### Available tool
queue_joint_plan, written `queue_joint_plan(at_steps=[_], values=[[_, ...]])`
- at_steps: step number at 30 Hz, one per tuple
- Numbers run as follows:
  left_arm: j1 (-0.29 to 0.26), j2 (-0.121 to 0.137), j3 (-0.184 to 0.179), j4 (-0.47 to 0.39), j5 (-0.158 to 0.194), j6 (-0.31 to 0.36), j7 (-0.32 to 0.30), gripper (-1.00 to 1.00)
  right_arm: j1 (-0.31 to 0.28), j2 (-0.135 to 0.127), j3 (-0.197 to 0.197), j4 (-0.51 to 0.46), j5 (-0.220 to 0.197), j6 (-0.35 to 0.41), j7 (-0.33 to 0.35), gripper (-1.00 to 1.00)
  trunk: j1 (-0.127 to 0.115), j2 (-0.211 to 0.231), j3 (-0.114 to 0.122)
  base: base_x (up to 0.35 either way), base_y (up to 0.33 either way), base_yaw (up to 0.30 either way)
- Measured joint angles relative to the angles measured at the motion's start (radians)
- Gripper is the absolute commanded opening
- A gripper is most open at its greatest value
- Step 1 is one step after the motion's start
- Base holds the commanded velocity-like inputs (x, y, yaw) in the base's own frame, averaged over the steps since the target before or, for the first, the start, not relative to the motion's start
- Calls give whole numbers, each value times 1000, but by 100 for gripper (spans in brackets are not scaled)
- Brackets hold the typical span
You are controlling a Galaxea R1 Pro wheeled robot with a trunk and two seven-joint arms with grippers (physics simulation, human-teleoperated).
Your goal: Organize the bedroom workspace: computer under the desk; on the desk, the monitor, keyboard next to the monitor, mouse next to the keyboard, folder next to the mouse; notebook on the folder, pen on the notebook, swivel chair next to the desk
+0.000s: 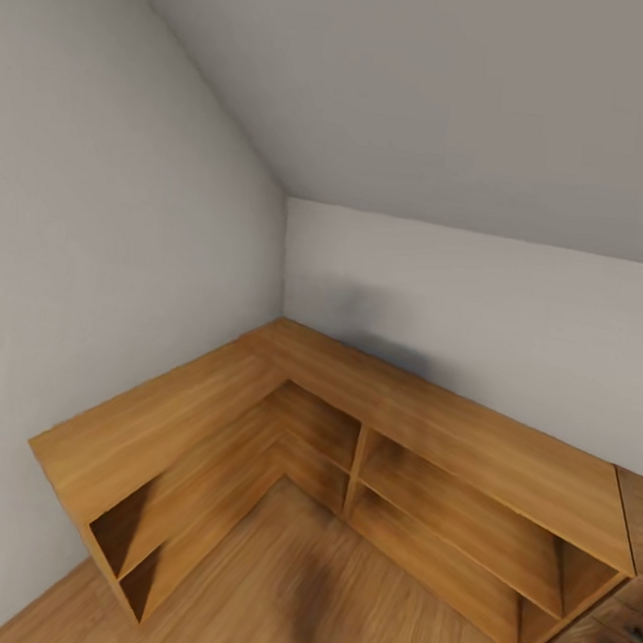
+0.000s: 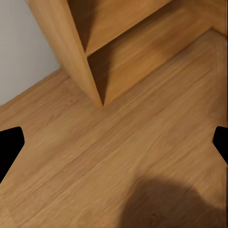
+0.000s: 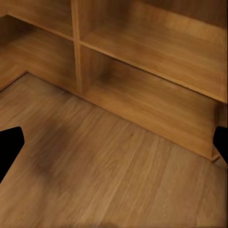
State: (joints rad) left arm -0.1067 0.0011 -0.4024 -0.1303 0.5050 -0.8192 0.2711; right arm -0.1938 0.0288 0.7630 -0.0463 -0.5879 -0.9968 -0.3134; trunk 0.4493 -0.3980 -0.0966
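At the corner of a bedroom, the robot's left gripper (image 2: 114, 142) and right gripper (image 3: 114, 142) hang over bare wood floor (image 2: 95, 156), each holding nothing, dark fingertips (image 2: 9, 142) spread wide to the frame edges. Beyond them stands a low L-shaped wooden shelf unit (image 1: 350, 432) set into the meeting of two grey walls (image 1: 127, 195), its open compartments (image 3: 142, 47) vacant; drawer fronts (image 1: 616, 635) show beside its right end. No desk, computer, monitor, keyboard, mouse, folder, notebook, pen or swivel chair is visible, so their positions, headings and long axes cannot be told. The likely risk: with the base close to the corner and the arms low, a careless turn could knock a gripper against the shelf's upright panel (image 2: 71, 52).
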Motion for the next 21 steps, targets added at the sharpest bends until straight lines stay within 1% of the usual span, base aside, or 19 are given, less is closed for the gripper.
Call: queue_joint_plan(at_steps=[9,12,21], values=[[0,0,0,0,0,0,-1,100,0,0,0,0,0,0,0,100,0,0,0,259,0,-292],[0,0,1,0,-1,1,-1,100,0,0,0,0,0,0,0,100,0,0,0,74,0,-292],[0,0,0,0,-1,1,-1,100,0,0,0,0,0,0,0,100,0,0,0,9,2,-292]])
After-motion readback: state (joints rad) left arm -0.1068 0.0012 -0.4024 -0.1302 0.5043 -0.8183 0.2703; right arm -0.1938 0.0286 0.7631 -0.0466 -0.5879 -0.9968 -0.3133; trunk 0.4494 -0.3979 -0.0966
